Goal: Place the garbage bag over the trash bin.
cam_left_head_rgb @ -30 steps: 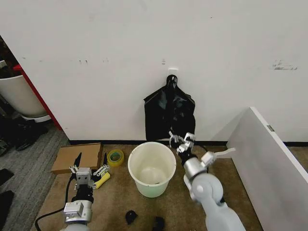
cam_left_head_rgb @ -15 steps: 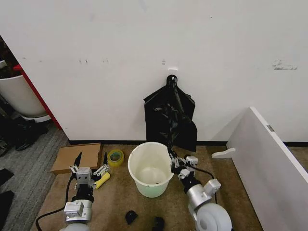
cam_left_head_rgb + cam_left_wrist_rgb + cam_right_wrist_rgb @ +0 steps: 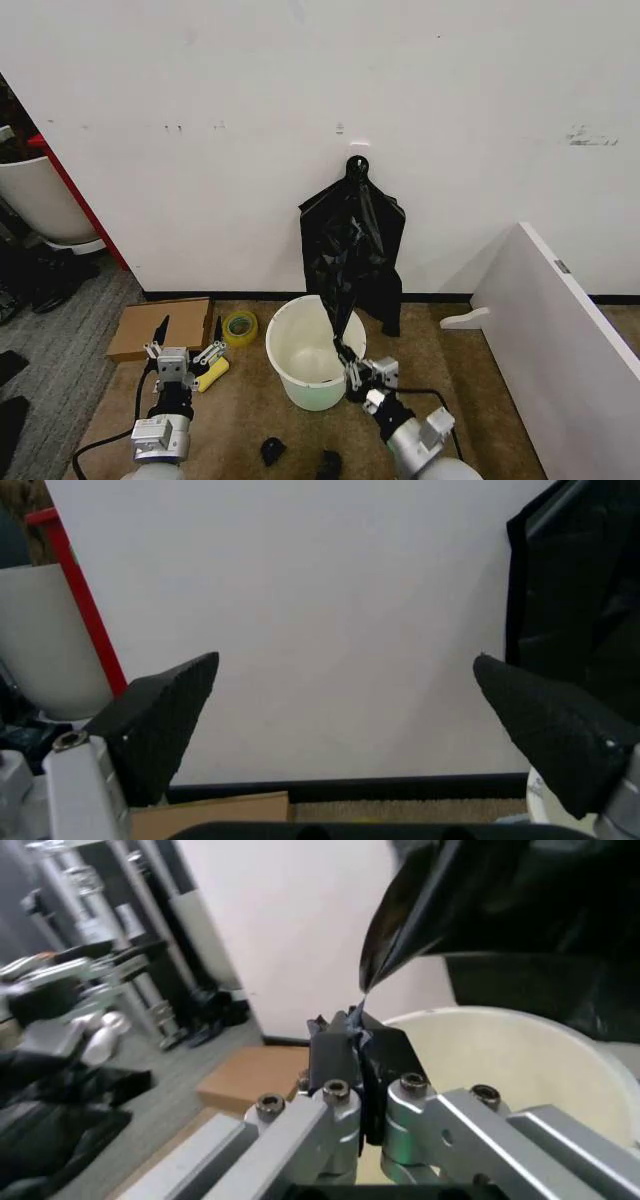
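Garbage bag is stretching lower than a moment ago, right hand pinching its corner beside the trash bin; left hand is waiting spread.

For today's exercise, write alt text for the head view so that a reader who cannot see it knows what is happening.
The right pincer, shut on a stretched corner of the black garbage bag hanging from a wall hook, holds it at the near rim of the white trash bin. The left pincer waits open by a cardboard box and tape roll.

You see even, bright light on the white wall. Soft shadows lie behind the garbage bag, which shows glossy glare. The right wrist view is blurred.
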Available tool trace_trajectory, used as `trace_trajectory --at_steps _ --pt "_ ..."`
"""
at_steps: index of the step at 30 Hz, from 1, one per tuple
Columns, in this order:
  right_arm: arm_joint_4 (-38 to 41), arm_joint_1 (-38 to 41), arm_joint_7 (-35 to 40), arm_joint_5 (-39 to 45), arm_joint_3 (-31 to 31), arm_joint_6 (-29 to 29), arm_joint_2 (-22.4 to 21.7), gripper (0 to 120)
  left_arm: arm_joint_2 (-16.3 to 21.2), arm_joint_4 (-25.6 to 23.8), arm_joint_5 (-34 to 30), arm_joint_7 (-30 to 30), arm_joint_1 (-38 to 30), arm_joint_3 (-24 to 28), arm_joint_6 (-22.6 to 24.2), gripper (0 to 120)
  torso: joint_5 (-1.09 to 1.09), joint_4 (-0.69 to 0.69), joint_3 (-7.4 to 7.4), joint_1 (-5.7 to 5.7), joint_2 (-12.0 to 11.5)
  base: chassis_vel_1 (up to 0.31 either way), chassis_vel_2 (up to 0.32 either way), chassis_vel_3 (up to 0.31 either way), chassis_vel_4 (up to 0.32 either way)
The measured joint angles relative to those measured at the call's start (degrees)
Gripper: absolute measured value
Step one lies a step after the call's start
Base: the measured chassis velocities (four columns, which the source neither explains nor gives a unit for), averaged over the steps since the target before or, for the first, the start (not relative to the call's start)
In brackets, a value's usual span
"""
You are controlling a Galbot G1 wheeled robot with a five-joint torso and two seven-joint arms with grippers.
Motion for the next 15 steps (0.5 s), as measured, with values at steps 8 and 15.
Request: trace_trajectory --at_steps 8,15 --pt "-0.53 -0.35 -2.49 -2.22 -0.62 1.89 -2.02 0 -0.36 -0.03 0.17 -0.01 0.11 0.2 -0.02 100 0.0 0.0 0.0 0.0 0.0 0.0 0.0 0.0 0.0" --pt "-0.76 1.37 -1.13 -2.12 -0.56 1.66 -1.7 0 -0.02 -0.27 0.19 -0.01 0.33 0.2 -0.06 100 0.0 0.0 0.0 0.0 0.0 0.0 0.0 0.0 0.0"
